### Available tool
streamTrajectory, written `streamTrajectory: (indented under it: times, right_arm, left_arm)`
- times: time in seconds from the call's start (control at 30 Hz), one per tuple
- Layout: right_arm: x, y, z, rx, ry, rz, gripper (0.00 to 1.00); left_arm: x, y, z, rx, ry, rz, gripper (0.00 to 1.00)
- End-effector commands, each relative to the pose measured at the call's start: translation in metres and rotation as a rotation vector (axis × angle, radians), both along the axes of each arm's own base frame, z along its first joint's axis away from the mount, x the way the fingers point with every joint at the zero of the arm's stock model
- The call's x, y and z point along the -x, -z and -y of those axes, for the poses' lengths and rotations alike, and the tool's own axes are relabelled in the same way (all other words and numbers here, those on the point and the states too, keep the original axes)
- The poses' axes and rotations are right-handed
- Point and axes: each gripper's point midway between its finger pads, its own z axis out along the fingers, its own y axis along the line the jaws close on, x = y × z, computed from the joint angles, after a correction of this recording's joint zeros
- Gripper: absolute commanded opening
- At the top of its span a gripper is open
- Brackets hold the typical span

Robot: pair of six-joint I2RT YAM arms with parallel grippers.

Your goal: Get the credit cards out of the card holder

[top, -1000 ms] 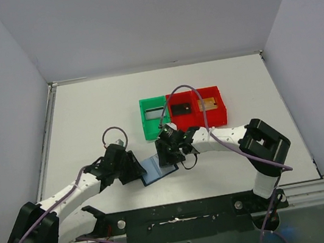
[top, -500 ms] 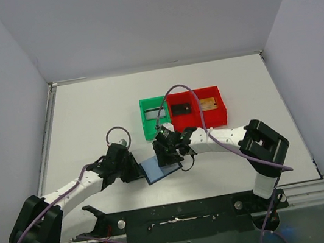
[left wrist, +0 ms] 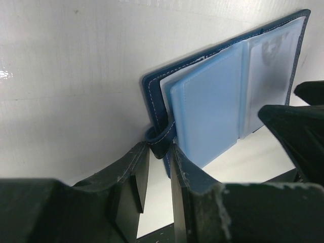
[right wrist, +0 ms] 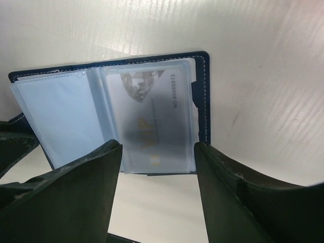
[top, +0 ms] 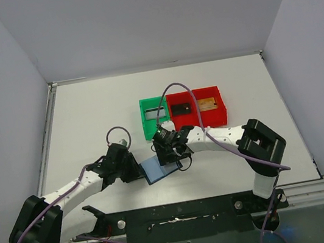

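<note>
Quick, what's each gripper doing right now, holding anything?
Left gripper: shut on the card holder, at its closure strap.
Right gripper: open, holding nothing, over the silver card.

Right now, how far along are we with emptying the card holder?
Done: a black card and a gold card lie in the red bin, a pale card in the green bin. In hand: the left end effector pinches the open card holder by its strap; the right end effector hangs open over it. Remaining: one silvery card sits in a sleeve.
</note>
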Motion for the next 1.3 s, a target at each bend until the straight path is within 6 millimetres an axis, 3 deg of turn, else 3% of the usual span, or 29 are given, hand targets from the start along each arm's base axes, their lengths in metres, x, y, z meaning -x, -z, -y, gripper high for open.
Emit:
streamTrajectory:
  times: [0.0, 0.33, 0.4, 0.67, 1.27]
  right_arm:
    - [-0.001, 0.001, -0.015, -0.005, -0.036, 0.010, 0.59]
    - [0.003, 0.015, -0.010, 0.083, -0.040, -0.008, 0.60]
    - [0.003, 0.014, -0.012, 0.083, -0.045, -0.003, 0.56]
    - [-0.002, -0.016, -0.024, 0.015, -0.049, 0.053, 0.43]
    - [0.005, -0.059, -0.052, -0.186, -0.121, 0.073, 0.50]
  left_arm:
    - [-0.001, 0.000, 0.000, -0.012, 0.019, 0.015, 0.23]
    - [-0.002, 0.000, 0.004, -0.003, 0.035, 0.009, 0.22]
    - [-0.002, 0.000, 0.004, -0.004, 0.035, 0.009, 0.22]
    - [-0.003, 0.000, 0.004, -0.004, 0.034, 0.010, 0.22]
    - [-0.006, -0.004, 0.004, -0.010, 0.027, 0.021, 0.22]
